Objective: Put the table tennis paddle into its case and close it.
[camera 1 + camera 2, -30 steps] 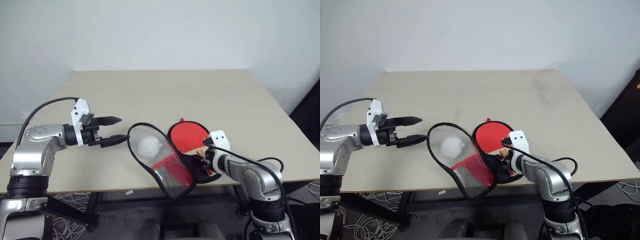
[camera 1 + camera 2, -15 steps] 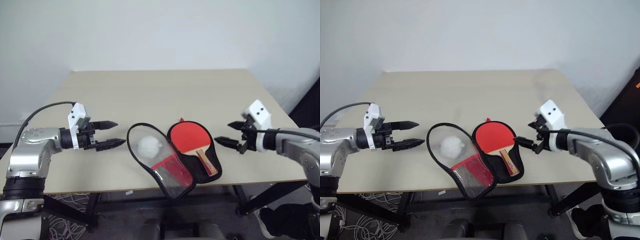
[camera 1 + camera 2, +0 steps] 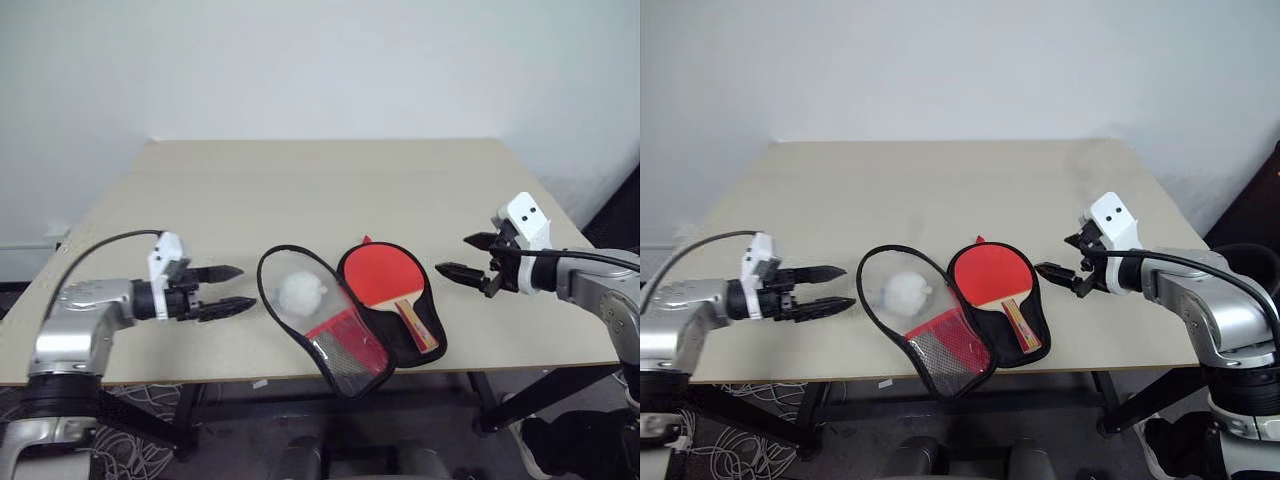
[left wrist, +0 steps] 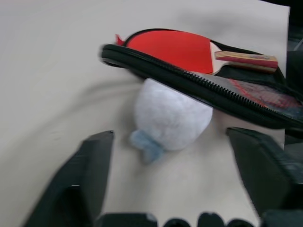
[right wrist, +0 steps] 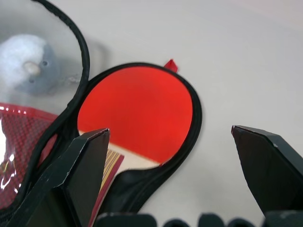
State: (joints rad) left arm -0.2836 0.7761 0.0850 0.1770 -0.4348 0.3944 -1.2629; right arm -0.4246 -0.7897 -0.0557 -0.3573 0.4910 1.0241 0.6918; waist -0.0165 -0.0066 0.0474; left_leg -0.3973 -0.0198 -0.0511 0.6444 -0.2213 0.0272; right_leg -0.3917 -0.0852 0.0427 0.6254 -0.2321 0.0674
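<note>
The table tennis paddle [image 3: 383,274] lies red face up in the black half of the case [image 3: 430,340], its handle [image 3: 414,324] toward the table's front edge. The see-through half [image 3: 330,340] of the case stands open to the paddle's left, propped slantwise over a white fluffy ball [image 3: 299,291]. My left gripper [image 3: 243,286] hovers open just left of that half, apart from it, pointing at the ball [image 4: 173,118]. My right gripper [image 3: 452,254] is open in the air to the right of the case, aimed at the paddle's face [image 5: 137,113], holding nothing.
The beige table [image 3: 330,190] stretches bare behind the case. Its front edge runs just below the case, whose see-through half overhangs it slightly. A pale wall stands behind the table.
My right gripper has left the paddle's handle and risen to the right, clear of the case. My left gripper has backed off the see-through half's rim and sunk a little, its fingers somewhat narrower.
</note>
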